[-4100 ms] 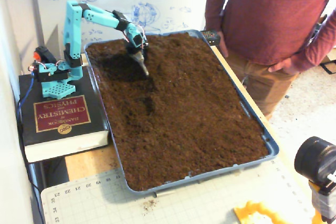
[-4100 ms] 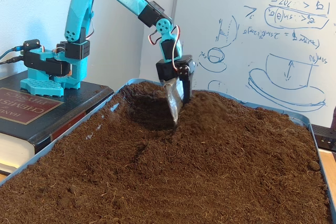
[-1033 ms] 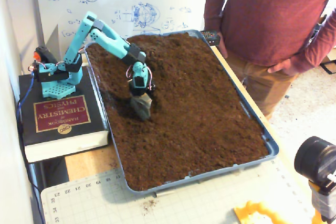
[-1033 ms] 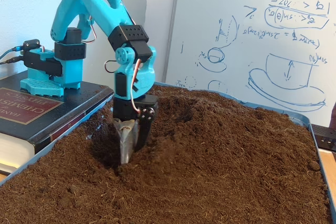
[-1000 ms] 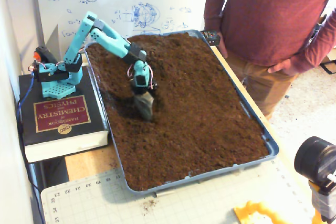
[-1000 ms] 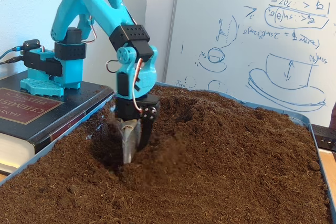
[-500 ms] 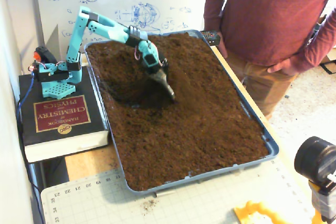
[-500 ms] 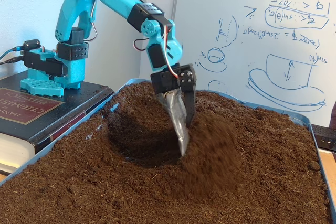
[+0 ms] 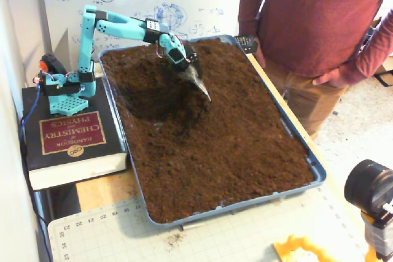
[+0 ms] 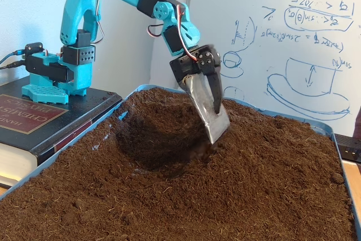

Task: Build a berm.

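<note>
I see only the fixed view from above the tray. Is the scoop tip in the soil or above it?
Observer: In the low fixed view the scoop tip sits at the soil surface, with little or no depth.
Operator: Is there a hollow near it?
Observer: Yes, a dark hollow lies on the scoop's left in that view, toward the arm base.
Operator: Is the berm raised?
Observer: The soil mounds up by the scoop, a low berm; your view flattens it.
</note>
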Robot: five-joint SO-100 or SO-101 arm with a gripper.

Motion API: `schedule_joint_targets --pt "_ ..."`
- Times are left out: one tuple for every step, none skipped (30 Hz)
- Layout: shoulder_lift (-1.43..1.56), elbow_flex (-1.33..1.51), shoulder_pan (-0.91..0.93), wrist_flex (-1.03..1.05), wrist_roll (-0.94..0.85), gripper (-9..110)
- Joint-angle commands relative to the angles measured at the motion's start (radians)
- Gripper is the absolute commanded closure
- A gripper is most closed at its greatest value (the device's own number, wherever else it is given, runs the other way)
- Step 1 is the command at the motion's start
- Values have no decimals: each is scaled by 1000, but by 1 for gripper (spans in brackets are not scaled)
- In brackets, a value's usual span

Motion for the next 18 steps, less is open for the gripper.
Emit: schedule_joint_targets --pt "127 -170 -52 -28 175 101" --pt "124 -213 -67 -28 215 101" --pt "114 -264 -81 -28 252 101" --pt "89 -318 -97 -28 282 101" --pt "54 -379 -114 -28 298 101" --pt "9 -449 -129 -28 311 101" --pt "-43 -526 -141 -28 318 101" --pt "-106 -609 -149 -28 318 101" --pt "-173 -696 -153 -28 318 101" --pt "-239 -790 -158 -28 318 101" --pt "-310 -891 -160 -29 316 101" --pt "-379 -994 -161 -29 316 101" --pt "-453 -1097 -163 -29 316 101" --pt "-526 -1198 -164 -29 314 101" --pt "-598 -1298 -164 -29 313 101" --pt "-670 -1397 -164 -29 308 101" --pt "-739 -1493 -164 -29 298 101" --pt "-811 -1578 -166 -29 281 101"
